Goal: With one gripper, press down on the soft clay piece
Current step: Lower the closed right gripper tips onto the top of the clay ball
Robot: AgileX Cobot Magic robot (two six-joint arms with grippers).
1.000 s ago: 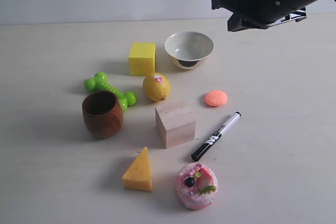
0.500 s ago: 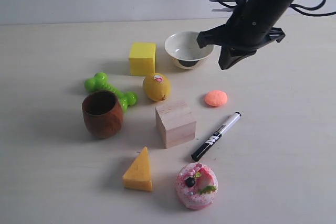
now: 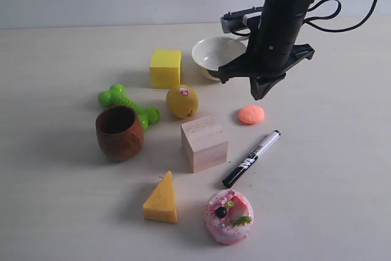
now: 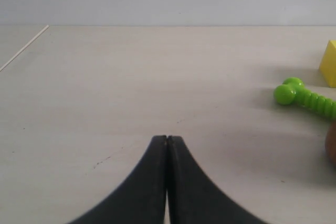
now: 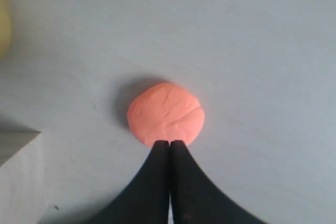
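Note:
The soft clay piece (image 3: 251, 114) is a small salmon-orange dome lying on the table between the white bowl and the marker. It fills the middle of the right wrist view as the same creased round blob (image 5: 165, 113). My right gripper (image 3: 256, 95) hangs pointing down just above the clay, a little behind it, its tips clear of the surface. In the right wrist view the right gripper (image 5: 169, 142) is shut with nothing between its fingers, tips at the clay's near edge. My left gripper (image 4: 167, 138) is shut and empty over bare table, not seen in the exterior view.
Around the clay stand a white bowl (image 3: 215, 52), a lemon (image 3: 182, 101), a wooden cube (image 3: 204, 143) and a black marker (image 3: 251, 159). Farther off are a yellow block (image 3: 165, 68), green dumbbell toy (image 3: 124, 102), brown cup (image 3: 120, 132), orange-yellow wedge (image 3: 162, 198) and pink donut (image 3: 229, 215).
The right arm has swung down from the upper right and come in over the clay, its gripper now pointing downward close above it. The objects have not moved.

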